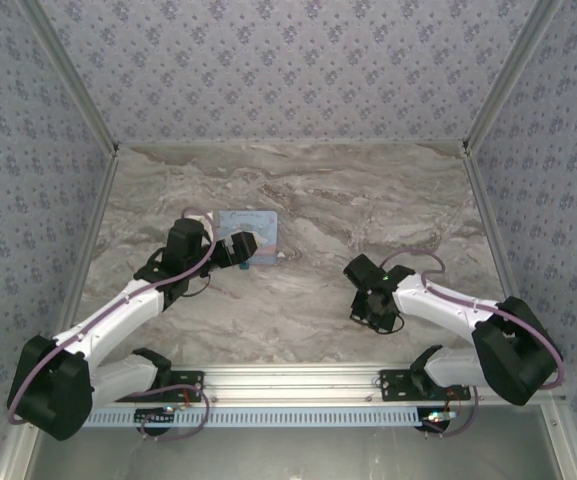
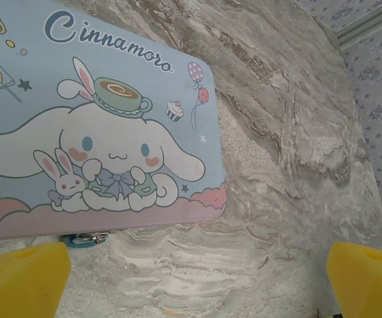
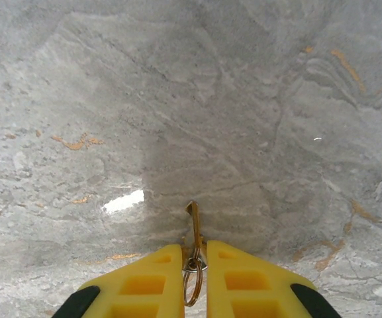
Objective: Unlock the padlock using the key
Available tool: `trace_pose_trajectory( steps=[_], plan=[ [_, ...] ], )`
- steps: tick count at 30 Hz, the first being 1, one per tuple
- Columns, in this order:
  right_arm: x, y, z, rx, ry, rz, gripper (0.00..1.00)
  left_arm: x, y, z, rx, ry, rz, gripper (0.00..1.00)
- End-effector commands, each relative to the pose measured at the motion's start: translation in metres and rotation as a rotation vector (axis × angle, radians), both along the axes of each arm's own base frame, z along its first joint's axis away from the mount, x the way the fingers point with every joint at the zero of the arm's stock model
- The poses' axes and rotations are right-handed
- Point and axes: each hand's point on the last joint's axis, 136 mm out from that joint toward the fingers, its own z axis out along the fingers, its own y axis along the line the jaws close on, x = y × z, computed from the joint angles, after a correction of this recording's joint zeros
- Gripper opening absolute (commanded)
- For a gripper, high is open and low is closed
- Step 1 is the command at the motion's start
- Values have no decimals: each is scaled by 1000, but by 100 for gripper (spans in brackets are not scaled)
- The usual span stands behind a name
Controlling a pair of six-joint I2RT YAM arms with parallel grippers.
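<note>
A: There's the right gripper (image 3: 194,257), closing on the key (image 3: 192,222) over bare worktop (image 3: 78,99) right of centre. The slim blade pokes out front and the ring (image 3: 192,281) dangles between the fingers.

B: It's a light, stiff thing in slick metal. Held that far back, I'd expect it to pivot if the tip meets resistance.

A: The left gripper (image 2: 196,275) is spread wide, holding nothing, beside the tin (image 2: 98,132) left of centre. The padlock (image 2: 85,237) is just a teal sliver peeking out at the tin's edge nearest those fingers.

B: It looks small and hard, and likely to skate on marble. Best pinched across the body's flat sides with the keyhole left clear, though I can't tell which way the keyhole faces.
</note>
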Motion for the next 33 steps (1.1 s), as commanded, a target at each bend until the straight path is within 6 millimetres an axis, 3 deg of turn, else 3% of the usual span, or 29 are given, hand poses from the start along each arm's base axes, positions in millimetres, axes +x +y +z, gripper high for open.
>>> trace_pose_trajectory(
  steps=[1,12,20,27,33],
  plan=[
    [-24,-3,-9,-7,97,5,11,4,-2,14,8,-34,-6,99],
    [-20,0,-5,-5,79,31,0,5,0,21,20,-50,1,99],
    [-11,0,2,-15,25,82,0,7,0,31,10,-56,3,99],
    [26,12,24,19,-201,242,0,7,-9,48,-52,-53,-20,99],
    [70,35,70,44,-477,437,0,9,-20,67,-118,-55,-54,97]
  ],
)
